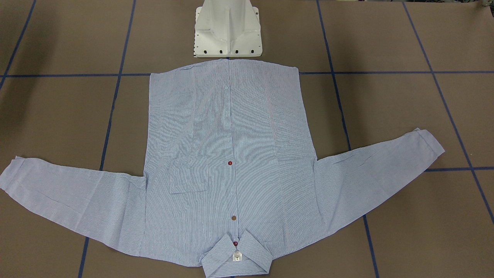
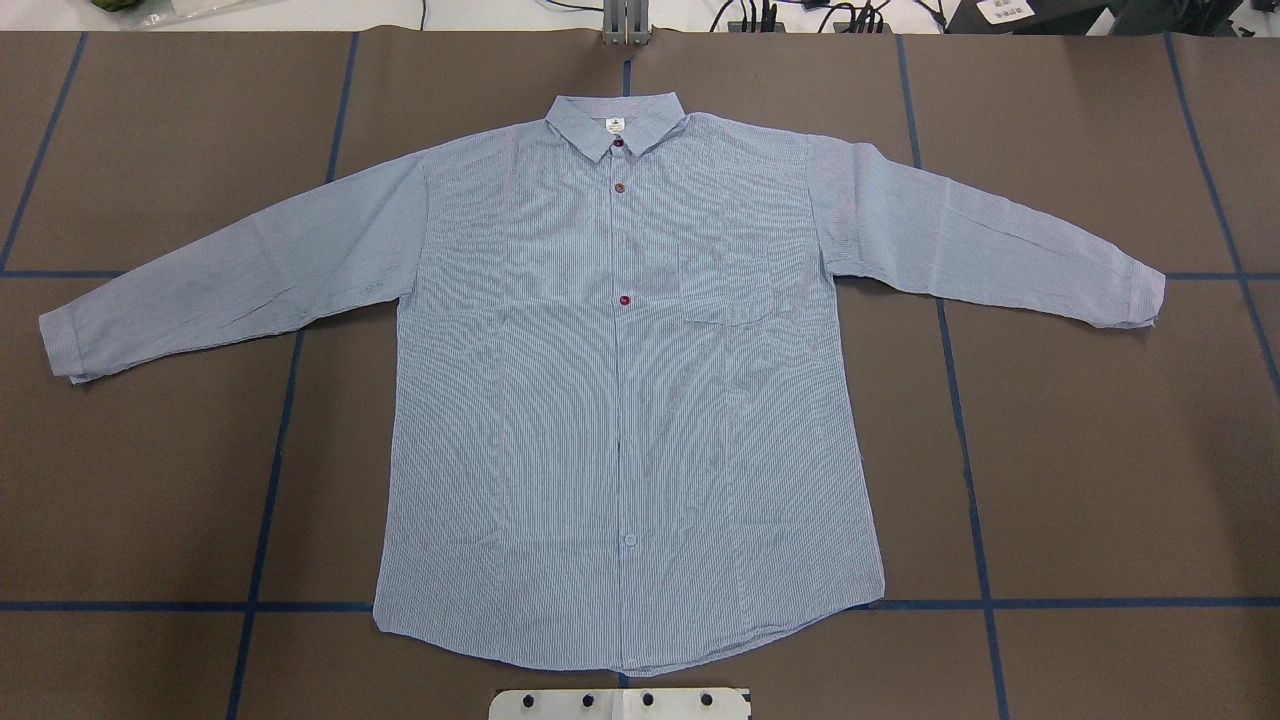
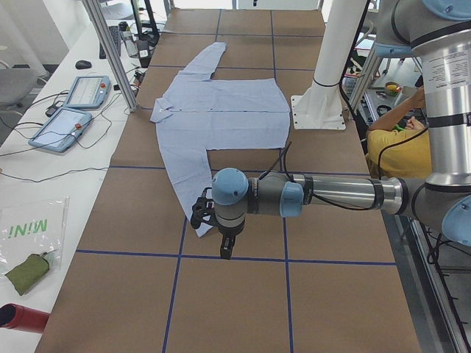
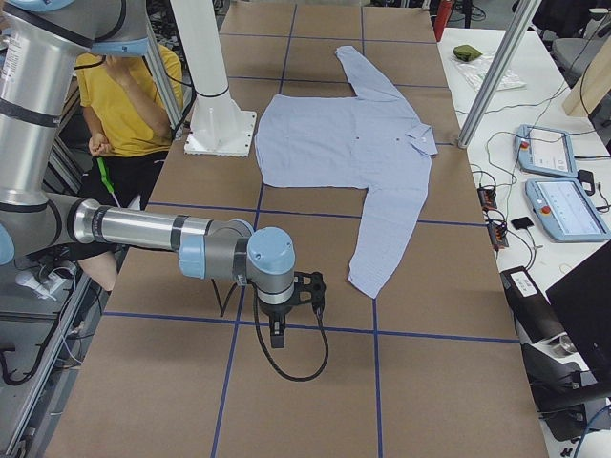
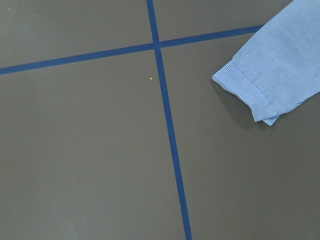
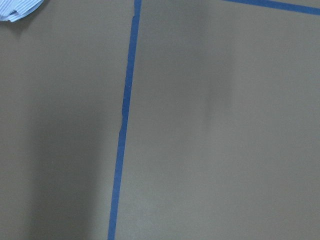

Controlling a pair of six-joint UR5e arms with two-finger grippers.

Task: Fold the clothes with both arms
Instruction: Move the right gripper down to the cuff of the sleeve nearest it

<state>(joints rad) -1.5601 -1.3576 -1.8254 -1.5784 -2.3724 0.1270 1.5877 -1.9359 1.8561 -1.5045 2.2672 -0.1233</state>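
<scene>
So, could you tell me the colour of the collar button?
Dark red button; overhead view shows it best.

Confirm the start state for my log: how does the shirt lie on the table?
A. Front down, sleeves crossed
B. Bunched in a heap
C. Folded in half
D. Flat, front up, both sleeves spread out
D: the shirt lies flat with its chest pocket and buttons facing up, and its sleeves stretched out sideways.
</scene>
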